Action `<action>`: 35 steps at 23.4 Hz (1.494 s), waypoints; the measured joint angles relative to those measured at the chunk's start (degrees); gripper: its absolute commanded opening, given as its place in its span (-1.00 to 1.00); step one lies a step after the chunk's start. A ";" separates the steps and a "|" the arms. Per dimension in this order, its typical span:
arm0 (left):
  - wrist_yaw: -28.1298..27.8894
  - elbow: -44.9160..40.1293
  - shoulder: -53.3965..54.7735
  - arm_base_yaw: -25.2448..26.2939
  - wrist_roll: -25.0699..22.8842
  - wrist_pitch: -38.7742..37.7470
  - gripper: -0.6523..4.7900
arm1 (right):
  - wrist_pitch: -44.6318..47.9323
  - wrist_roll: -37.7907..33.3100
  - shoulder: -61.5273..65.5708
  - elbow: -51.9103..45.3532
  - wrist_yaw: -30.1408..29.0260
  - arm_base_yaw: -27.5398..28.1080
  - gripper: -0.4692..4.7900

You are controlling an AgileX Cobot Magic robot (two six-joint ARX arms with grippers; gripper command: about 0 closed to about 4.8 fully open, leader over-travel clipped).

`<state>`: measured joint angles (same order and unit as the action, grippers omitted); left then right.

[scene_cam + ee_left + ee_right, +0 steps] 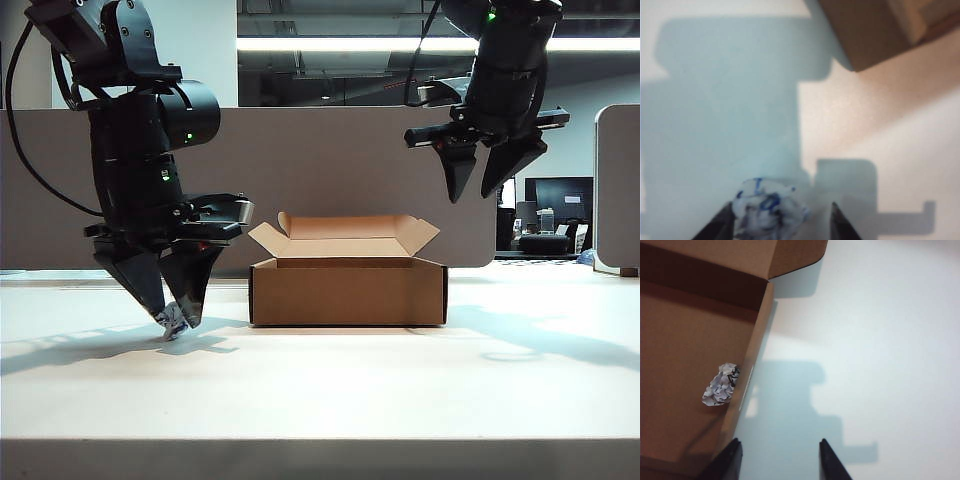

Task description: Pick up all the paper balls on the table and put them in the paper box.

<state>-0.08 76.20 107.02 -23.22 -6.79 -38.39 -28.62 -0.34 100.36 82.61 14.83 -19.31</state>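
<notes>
Crumpled paper ball (767, 210) sits between my left gripper (172, 318) fingers, low left of the exterior view, on the table (400, 390); jaws apart, not clamped. Risk: ball lies toward one finger, so closing may nudge it out. Other ball (720, 385) already in box (348, 290). Right gripper (488, 170) hangs upper right, apart, empty.
</notes>
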 measured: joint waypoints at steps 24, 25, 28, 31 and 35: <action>3.06 0.02 1.66 0.00 1.31 4.66 0.03 | -0.04 0.00 0.00 0.00 -0.02 0.17 -0.02; 3.06 0.00 2.12 0.00 1.36 4.57 0.03 | -0.13 0.00 0.00 0.00 -0.02 0.17 -0.02; 3.06 0.11 2.71 0.00 1.49 4.28 -0.14 | -0.46 0.00 0.00 0.00 -0.02 0.28 -0.02; 2.97 0.13 2.82 0.02 1.53 5.03 -0.24 | -0.48 0.00 0.00 0.00 -0.02 0.28 -0.02; 3.06 0.13 2.97 -0.02 1.53 6.03 -0.33 | -0.48 0.00 0.00 0.00 -0.02 0.31 -0.02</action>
<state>2.98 76.34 110.00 -23.24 -5.26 -32.36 -29.10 -0.34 100.36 82.61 14.81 -19.00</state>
